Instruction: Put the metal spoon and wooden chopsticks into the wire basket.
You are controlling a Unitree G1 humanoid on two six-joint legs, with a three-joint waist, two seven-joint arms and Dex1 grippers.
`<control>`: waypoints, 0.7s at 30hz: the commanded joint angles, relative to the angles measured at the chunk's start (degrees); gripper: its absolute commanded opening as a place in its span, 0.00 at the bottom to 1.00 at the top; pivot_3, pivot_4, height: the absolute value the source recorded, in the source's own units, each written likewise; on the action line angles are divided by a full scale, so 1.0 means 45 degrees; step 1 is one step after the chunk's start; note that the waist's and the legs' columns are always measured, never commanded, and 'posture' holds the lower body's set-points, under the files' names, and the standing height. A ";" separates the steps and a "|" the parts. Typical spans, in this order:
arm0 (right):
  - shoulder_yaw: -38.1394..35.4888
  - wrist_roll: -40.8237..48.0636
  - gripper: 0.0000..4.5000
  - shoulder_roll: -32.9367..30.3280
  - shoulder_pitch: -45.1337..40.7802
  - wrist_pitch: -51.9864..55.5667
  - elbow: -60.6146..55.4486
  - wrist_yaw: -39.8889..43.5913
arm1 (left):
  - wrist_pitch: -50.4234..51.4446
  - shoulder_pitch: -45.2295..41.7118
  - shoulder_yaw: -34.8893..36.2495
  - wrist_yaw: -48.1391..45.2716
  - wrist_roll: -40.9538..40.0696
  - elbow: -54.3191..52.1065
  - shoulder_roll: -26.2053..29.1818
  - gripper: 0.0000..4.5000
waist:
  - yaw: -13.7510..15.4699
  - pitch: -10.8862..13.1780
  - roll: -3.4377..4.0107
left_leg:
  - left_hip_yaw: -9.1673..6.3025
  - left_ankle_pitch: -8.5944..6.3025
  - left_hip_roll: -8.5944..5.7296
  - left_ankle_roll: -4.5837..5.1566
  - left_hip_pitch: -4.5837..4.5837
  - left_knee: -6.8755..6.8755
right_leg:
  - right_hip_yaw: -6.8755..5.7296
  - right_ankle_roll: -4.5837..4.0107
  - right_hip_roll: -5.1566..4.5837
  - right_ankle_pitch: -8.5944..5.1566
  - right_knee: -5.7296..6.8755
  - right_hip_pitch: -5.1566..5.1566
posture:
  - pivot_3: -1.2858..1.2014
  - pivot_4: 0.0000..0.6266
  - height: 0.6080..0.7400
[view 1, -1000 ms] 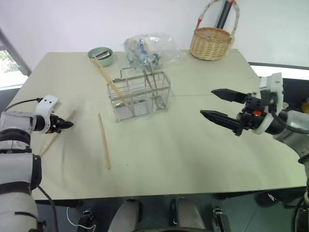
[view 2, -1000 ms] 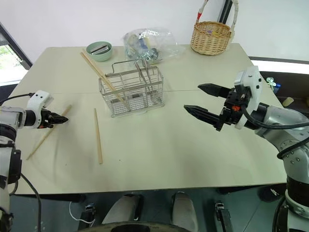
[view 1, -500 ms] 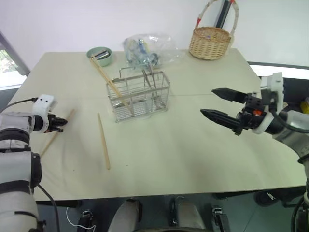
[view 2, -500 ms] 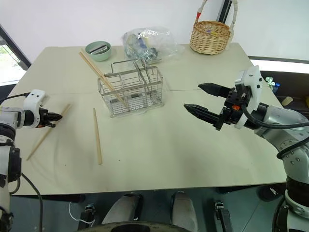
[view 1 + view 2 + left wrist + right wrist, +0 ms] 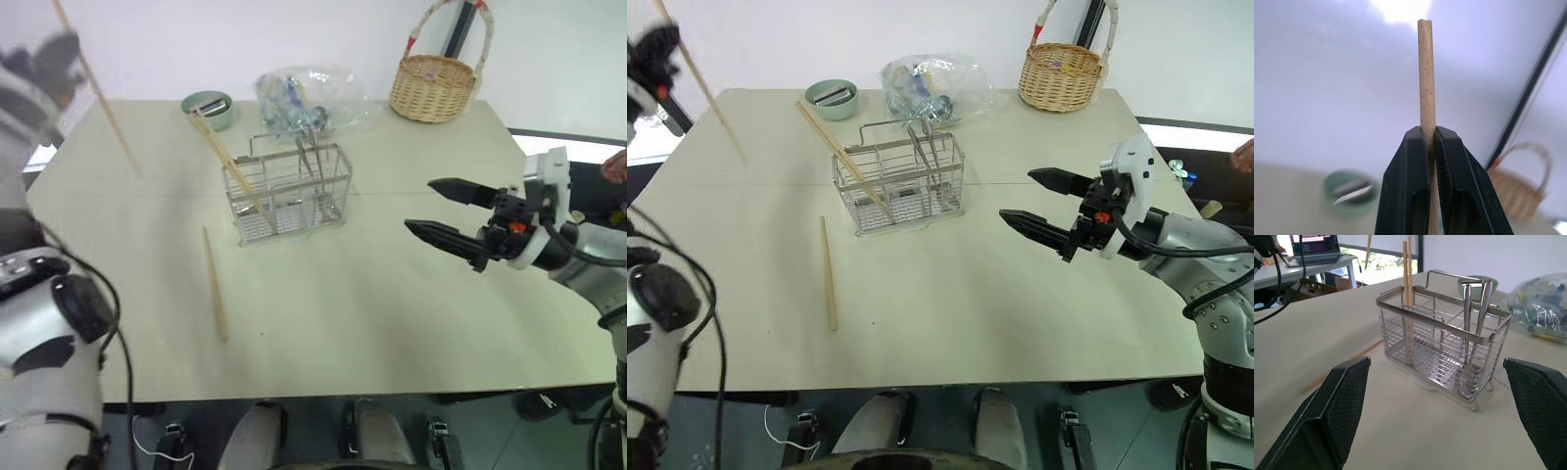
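Wooden stick lifted: one long light-brown wooden chopstick [image 5: 98, 93], which a second ago lay at the left edge of the pale beige surface [image 5: 392, 323], has been raised off it and is now carried high above the far left corner, slanting down toward the surface.
Left fingers: the black fingers [image 5: 1410, 161] of the left gripper [image 5: 1428, 137] are clamped together on that chopstick, whose short end sticks up past them in the left wrist view.
Stick left behind: a second plain wooden chopstick [image 5: 214, 284] has stayed flat on the surface, near the front left side of the rack and well apart from both grippers.
Sticks already placed: two wooden chopsticks [image 5: 227, 168] lean in the left compartment of the rectangular silver wire basket [image 5: 290, 193], their tops jutting over its far left rim.
Spoon: the small shiny metal spoon [image 5: 1467, 318] appears to stand among the slim metal pieces in the basket's right compartment; which piece it is cannot be told for certain.
Basket place: it stands mid-surface, toward the far edge.
Right fingers: the right gripper [image 5: 446, 213] has not moved; it hovers over the right side with its fingers wide apart, holding nothing.
Meaning: the grasp seems to have succeeded, so carrying the stick over the basket is judged to be next, with one stick still to be fetched.
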 commanded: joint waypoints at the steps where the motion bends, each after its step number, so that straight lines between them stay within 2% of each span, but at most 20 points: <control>1: -0.0088 -0.0014 1.00 0.0084 -0.0101 -0.0260 -0.0299 -0.0121 | 0.0308 -0.0777 -0.0320 0.0836 -0.0784 -0.1195 -0.0629 0.01 | -0.0003 0.0001 0.0005 | 0.0001 0.0000 -0.0001 0.0000 0.0005 0.0003 | 0.0000 0.0001 0.0005 0.0001 0.0000 0.0007 | 0.52 0.24 0.58; 5: -0.0263 0.0064 1.00 0.0155 0.0019 -0.0295 -0.0429 -0.0253 | -0.0274 -0.1260 -0.1611 0.0467 -0.0494 -0.0732 -0.1730 0.01 | -0.0002 0.0006 0.0015 | 0.0003 0.0001 0.0001 -0.0001 0.0010 0.0015 | 0.0001 0.0001 0.0017 0.0001 0.0003 0.0013 | 0.52 0.24 0.58; 10: -0.0692 0.0336 1.00 0.0202 0.0160 -0.0212 -0.0603 -0.0712 | -0.1372 -0.0961 -0.2792 -0.0195 0.0210 -0.0170 -0.2152 0.01 | -0.0043 0.0016 0.0030 | 0.0008 0.0000 -0.0001 0.0001 0.0000 0.0042 | 0.0004 0.0000 0.0021 0.0001 0.0003 0.0015 | 0.52 0.24 0.58; 15: -0.1074 0.0463 1.00 0.0173 0.0606 -0.0208 -0.0945 -0.1039 | -0.1987 0.0970 -0.4213 -0.0711 0.0848 -0.1365 -0.2920 0.01 | 0.0004 0.0014 0.0070 | 0.0011 -0.0008 0.0000 0.0010 0.0009 0.0041 | 0.0012 -0.0001 0.0019 0.0001 -0.0002 0.0028 | 0.52 0.24 0.58; 21: -0.1239 0.0675 1.00 0.0118 0.0816 -0.0194 -0.1078 -0.1334 | -0.2408 0.2230 -0.4785 -0.0561 0.1291 -0.2292 -0.3166 0.01 | 0.0007 0.0030 0.0058 | 0.0006 -0.0009 0.0001 0.0013 -0.0013 0.0067 | 0.0013 -0.0003 0.0022 0.0001 -0.0005 0.0022 | 0.52 0.24 0.58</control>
